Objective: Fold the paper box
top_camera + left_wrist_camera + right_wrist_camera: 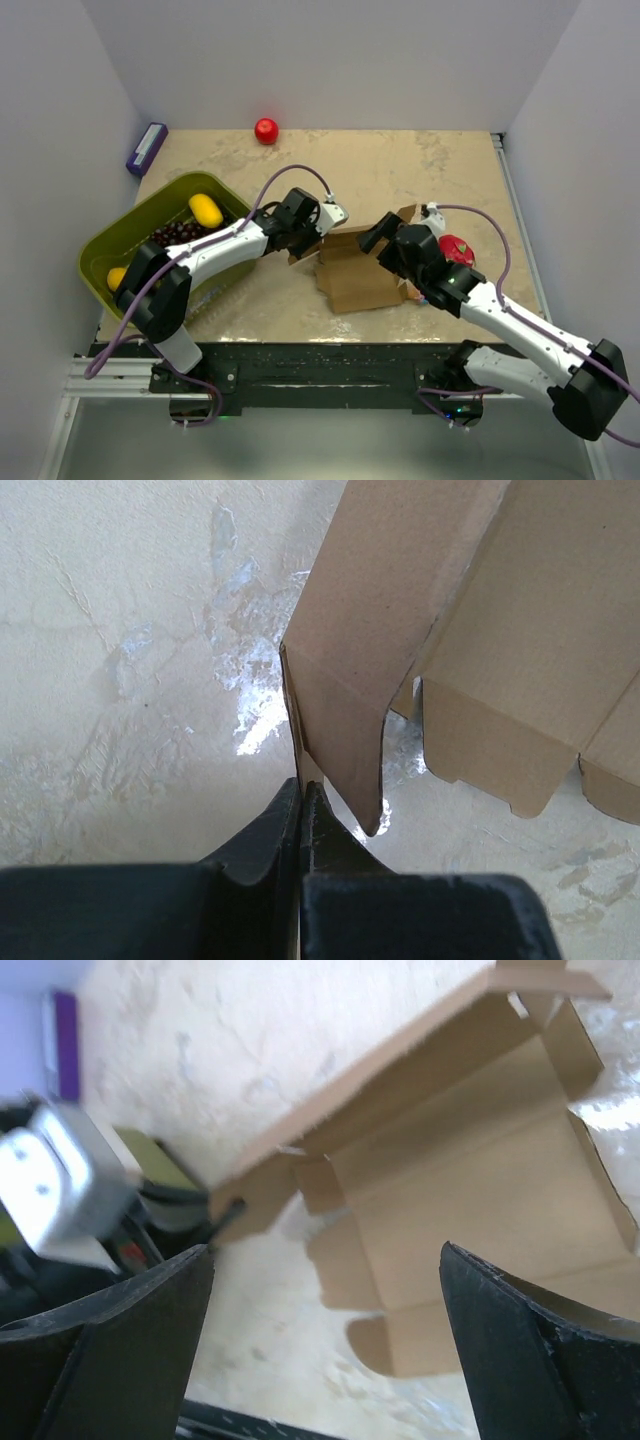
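Observation:
The paper box [355, 278] is a thin brown cardboard sheet with flaps, partly folded, lying near the table's front middle. My left gripper [306, 240] is shut on the edge of a raised flap at the sheet's left side. In the left wrist view the jaws [300, 792] pinch the thin flap edge, and the paper box [420, 600] spreads up and to the right. My right gripper [384, 236] is open above the sheet's right part. In the right wrist view it [327, 1250] holds nothing, and the paper box [470, 1180] lies beyond the wide-apart fingers.
An olive-green basket [112, 240] with a yellow fruit [206, 210] and dark grapes [178, 234] stands at the left. A red apple [266, 130] lies at the back edge. A purple block [147, 148] is at the back left. A red fruit [458, 250] sits beside my right arm.

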Robot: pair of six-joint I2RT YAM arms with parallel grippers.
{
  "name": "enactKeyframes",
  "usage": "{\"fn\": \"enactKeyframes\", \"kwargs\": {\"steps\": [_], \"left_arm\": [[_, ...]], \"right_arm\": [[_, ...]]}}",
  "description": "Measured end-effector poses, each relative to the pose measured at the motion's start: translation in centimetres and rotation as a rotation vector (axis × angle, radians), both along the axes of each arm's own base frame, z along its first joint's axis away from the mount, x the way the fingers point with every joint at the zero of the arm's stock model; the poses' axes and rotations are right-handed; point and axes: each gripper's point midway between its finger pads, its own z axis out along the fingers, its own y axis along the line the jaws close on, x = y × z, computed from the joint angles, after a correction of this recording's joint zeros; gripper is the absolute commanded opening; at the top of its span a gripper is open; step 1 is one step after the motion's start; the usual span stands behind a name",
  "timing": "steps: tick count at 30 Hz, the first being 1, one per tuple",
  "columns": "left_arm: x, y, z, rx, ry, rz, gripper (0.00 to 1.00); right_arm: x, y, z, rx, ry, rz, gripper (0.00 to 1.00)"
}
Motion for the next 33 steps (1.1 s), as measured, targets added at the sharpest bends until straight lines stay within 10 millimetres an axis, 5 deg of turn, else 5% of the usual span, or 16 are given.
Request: {"fn": "enactKeyframes", "kwargs": {"steps": [7, 15, 21, 33], "left_arm": [[0.1, 0.0, 0.0, 0.0, -0.005, -0.003, 0.0], [0.2, 0.0, 0.0, 0.007, -0.012, -0.013, 0.0], [0.2, 0.3, -0.2, 0.019, -0.017, -0.006, 0.0], [0.2, 0.3, -0.3, 0.025, -0.024, -0.003, 0.0]], "right_arm": [[5.4, -2.3, 2.5, 0.254, -0.066, -0.203, 0.88], [7.4, -1.4, -2.0, 0.368, 0.022, -0.262, 0.81], [8.5, -1.3, -2.4, 0.418, 0.016, -0.307, 0.71], [8.8, -2.7, -6.0, 0.415, 0.057, -0.42, 0.2]]}}
